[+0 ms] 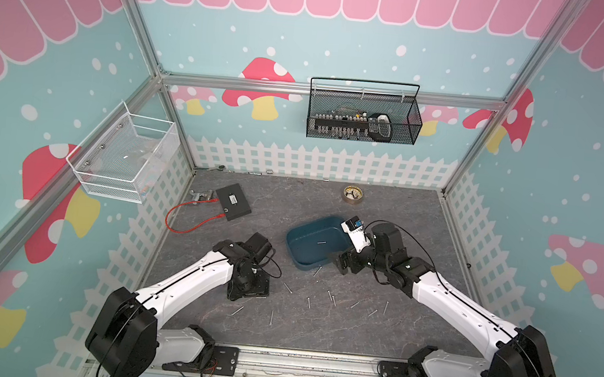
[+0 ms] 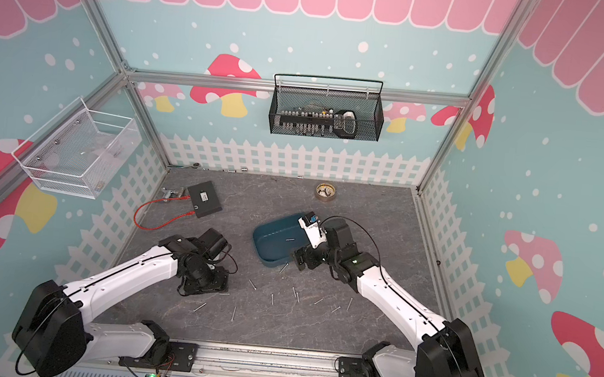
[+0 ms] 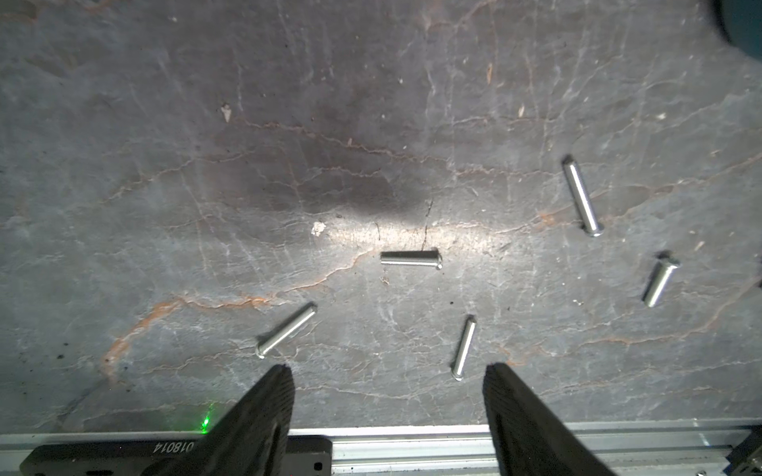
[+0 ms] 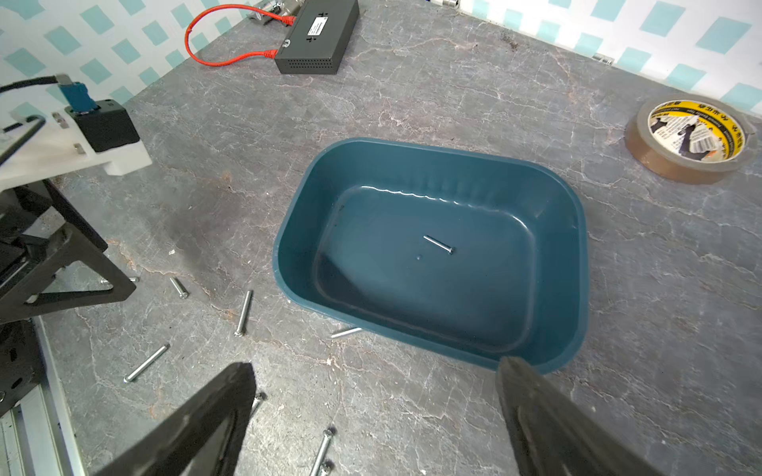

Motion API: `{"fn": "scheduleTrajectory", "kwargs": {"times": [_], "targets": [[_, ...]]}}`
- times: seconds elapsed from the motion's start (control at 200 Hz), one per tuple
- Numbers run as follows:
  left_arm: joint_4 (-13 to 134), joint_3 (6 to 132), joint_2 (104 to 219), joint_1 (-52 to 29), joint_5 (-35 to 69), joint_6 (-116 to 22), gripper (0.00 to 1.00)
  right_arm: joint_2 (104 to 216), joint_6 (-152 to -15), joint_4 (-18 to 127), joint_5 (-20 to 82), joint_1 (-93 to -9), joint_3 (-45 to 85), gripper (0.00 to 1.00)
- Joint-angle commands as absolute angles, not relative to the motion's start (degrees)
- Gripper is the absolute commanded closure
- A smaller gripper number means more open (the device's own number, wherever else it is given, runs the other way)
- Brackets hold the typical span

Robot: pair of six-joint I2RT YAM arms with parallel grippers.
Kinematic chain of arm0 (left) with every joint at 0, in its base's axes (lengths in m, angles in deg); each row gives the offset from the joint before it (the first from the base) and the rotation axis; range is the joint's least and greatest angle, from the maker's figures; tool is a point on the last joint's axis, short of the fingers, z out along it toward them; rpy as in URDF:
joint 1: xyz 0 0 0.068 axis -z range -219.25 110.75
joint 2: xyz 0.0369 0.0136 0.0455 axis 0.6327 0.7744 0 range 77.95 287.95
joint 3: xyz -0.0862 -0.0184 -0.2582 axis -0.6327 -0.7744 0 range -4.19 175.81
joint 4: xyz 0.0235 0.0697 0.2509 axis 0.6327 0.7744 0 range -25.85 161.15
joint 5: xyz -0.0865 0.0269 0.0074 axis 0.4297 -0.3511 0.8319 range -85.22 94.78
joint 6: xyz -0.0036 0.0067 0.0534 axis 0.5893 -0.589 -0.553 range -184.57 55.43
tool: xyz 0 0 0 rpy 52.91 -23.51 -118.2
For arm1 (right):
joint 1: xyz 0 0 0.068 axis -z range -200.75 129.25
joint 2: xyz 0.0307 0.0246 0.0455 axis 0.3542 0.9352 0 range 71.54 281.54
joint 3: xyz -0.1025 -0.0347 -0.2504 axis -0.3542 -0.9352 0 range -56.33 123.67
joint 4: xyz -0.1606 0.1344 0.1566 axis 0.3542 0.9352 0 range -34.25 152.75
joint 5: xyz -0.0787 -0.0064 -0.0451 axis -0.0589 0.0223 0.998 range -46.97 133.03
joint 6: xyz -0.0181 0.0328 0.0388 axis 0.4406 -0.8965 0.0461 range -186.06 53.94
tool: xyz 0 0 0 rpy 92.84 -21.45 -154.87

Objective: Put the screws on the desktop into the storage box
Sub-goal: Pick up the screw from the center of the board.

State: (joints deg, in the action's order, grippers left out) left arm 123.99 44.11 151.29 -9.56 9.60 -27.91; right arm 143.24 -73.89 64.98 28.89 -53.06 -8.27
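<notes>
The teal storage box (image 1: 293, 239) (image 2: 259, 238) (image 4: 288, 230) stands mid-desktop with one screw (image 1: 321, 242) (image 4: 438, 244) lying in it. Several silvery screws (image 1: 308, 302) (image 2: 273, 299) are scattered on the grey marbled desktop (image 1: 317, 330) in front of the box. My left gripper (image 1: 247, 291) (image 3: 389, 371) points down over the leftmost screws, open and empty. One screw (image 3: 410, 259) lies just ahead of its fingertips. My right gripper (image 1: 342, 263) (image 4: 376, 368) hovers open and empty at the box's near right corner, and another screw (image 4: 321, 451) lies below it.
A flat black box (image 1: 233, 201) with a red cable (image 1: 184, 219) lies at the back left, and a tape roll (image 1: 352, 194) at the back. A black mesh basket (image 1: 364, 116) and a white wire basket (image 1: 126, 157) hang on the walls. An aluminium rail (image 1: 306, 367) runs along the front edge.
</notes>
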Motion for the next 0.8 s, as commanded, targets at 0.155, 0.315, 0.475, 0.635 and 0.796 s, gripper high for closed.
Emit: {"fn": "scheduleTrajectory", "kwargs": {"times": [0.155, 0.315, 0.475, 0.635, 0.796], "targets": [[118.59, 42.85, 151.72, -9.25, 15.14, -26.58, 0.29, 141.12, -74.67, 63.30, 28.43, -53.27, -10.10, 0.03], [115.23, 41.43, 152.99, -6.65, 16.44, -25.04, 0.31, 140.36, -74.85, 63.36, 28.63, -53.29, -10.45, 0.03], [113.95, 41.78, 155.08, -3.90, 16.33, -24.07, 0.35, 139.83, -75.02, 63.54, 29.07, -53.29, -10.67, 0.03], [112.81, 41.04, 156.33, -1.23, 16.61, -23.21, 0.39, 139.48, -75.37, 63.66, 29.38, -53.21, -10.80, 0.03], [111.76, 39.78, 157.20, 1.73, 17.22, -21.96, 0.46, 139.55, -75.66, 63.86, 29.40, -53.27, -10.63, 0.03]]}}
